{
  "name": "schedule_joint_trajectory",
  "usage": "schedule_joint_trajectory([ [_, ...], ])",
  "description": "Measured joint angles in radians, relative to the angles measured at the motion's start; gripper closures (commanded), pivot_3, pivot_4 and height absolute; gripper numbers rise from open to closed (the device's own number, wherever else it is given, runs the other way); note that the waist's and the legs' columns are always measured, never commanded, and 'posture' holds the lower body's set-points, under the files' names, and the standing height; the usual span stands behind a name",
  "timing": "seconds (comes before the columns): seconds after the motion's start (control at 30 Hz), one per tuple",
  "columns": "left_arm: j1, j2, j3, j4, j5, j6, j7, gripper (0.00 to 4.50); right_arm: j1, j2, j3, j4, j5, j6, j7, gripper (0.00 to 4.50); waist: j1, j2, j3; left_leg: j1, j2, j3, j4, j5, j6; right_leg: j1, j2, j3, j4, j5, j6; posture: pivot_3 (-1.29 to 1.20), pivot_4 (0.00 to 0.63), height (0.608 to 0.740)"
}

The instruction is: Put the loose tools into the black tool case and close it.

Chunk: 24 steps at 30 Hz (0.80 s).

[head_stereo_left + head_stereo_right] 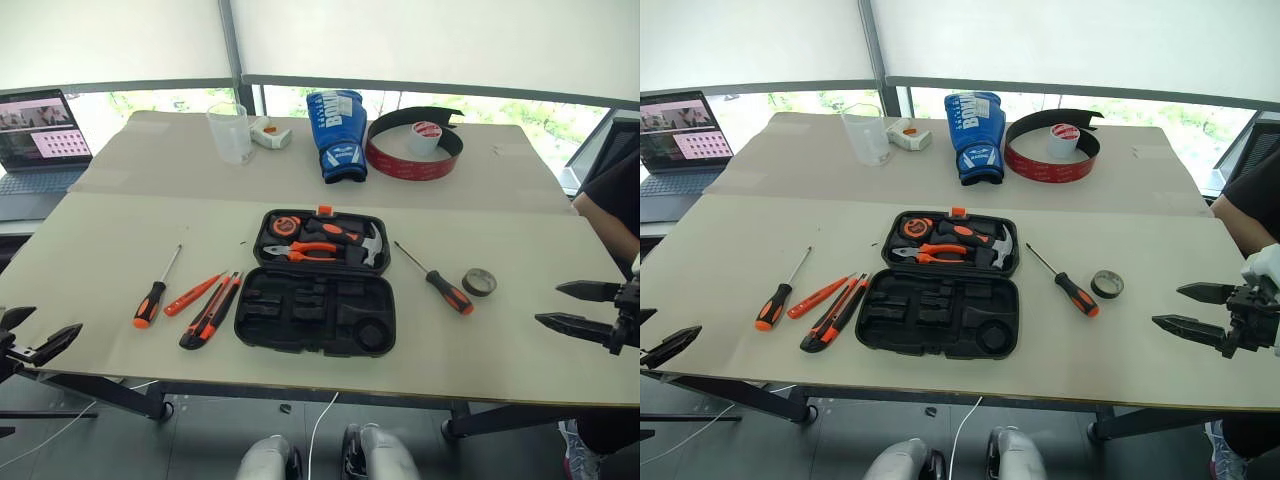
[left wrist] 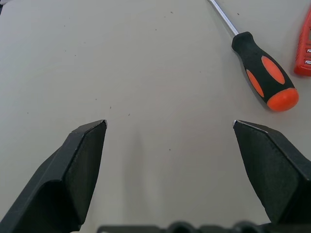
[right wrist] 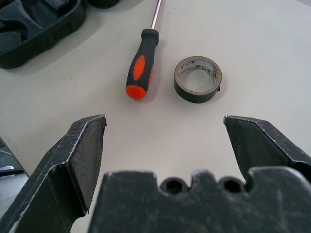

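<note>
The black tool case [image 1: 316, 310] lies open in the middle of the table, with a hammer and orange-handled pliers in its far half. Left of it lie a long screwdriver [image 1: 155, 292], a thin orange screwdriver [image 1: 194, 294] and a utility knife [image 1: 210, 312]. To the case's right are a second long screwdriver [image 1: 436, 279] and a small dark tape roll [image 1: 479, 282]. My left gripper [image 1: 28, 335] hovers open at the table's near left edge. Over the near right edge, my right gripper [image 1: 568, 306] is open and empty, facing the tape roll [image 3: 198, 79].
At the back of the table stand a clear cup [image 1: 230, 132], a blue boxing glove [image 1: 335, 135] and a red-and-black curved band [image 1: 415, 150] around a tape roll. A laptop [image 1: 38, 135] sits far left. A person's arm [image 1: 608, 215] is at the right edge.
</note>
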Motion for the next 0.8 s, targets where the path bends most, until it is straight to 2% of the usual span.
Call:
schedule_joint_trajectory([
  [0.17, 0.008, -0.009, 0.0, -0.04, -0.004, 0.051, 0.028, 0.03, -0.031, 0.007, 0.013, -0.013, -0.016, 0.001, -0.047, 0.0, -0.003, 0.0, 0.0, 0.0, 0.0, 0.0, 0.0, 0.0, 0.0, 0.0, 0.0, 0.0, 0.0, 0.0, 0.0, 0.0, 0.15, 0.727],
  [0.33, -0.076, -0.011, -0.015, -0.172, -0.06, 0.284, 0.123, 0.03, -0.103, 0.009, 0.022, -0.125, 0.011, 0.059, -0.082, 0.0, -0.001, 0.0, 0.0, 0.0, 0.0, 0.0, 0.0, 0.001, -0.001, 0.0, 0.0, 0.0, 0.002, 0.0, 0.0, 0.0, 0.15, 0.727],
  [0.43, -0.159, -0.006, -0.075, -0.27, -0.093, 0.438, 0.19, 0.03, -0.161, 0.013, 0.062, -0.313, 0.1, 0.133, -0.088, 0.0, 0.0, 0.001, 0.0, 0.0, 0.0, 0.0, -0.001, 0.001, -0.002, 0.0, 0.0, 0.0, 0.002, 0.0, 0.0, 0.0, 0.15, 0.727],
  [0.6, -0.268, 0.0, -0.203, -0.268, -0.097, 0.606, 0.267, 0.03, -0.21, 0.052, 0.148, -0.541, 0.192, 0.224, -0.13, 0.0, 0.0, 0.0, 0.001, 0.0, 0.0, 0.0, 0.0, 0.001, -0.002, 0.0, 0.001, 0.0, 0.002, 0.0, 0.0, 0.0, 0.15, 0.727],
  [0.8, -0.384, -0.014, -0.341, -0.16, -0.06, 0.612, 0.295, 0.03, -0.289, 0.068, 0.189, -0.704, 0.336, 0.321, -0.175, 0.0, 0.004, 0.0, 0.001, 0.0, 0.0, 0.0, 0.0, 0.001, -0.002, 0.0, 0.0, 0.0, 0.002, 0.0, 0.0, 0.0, 0.15, 0.727],
])
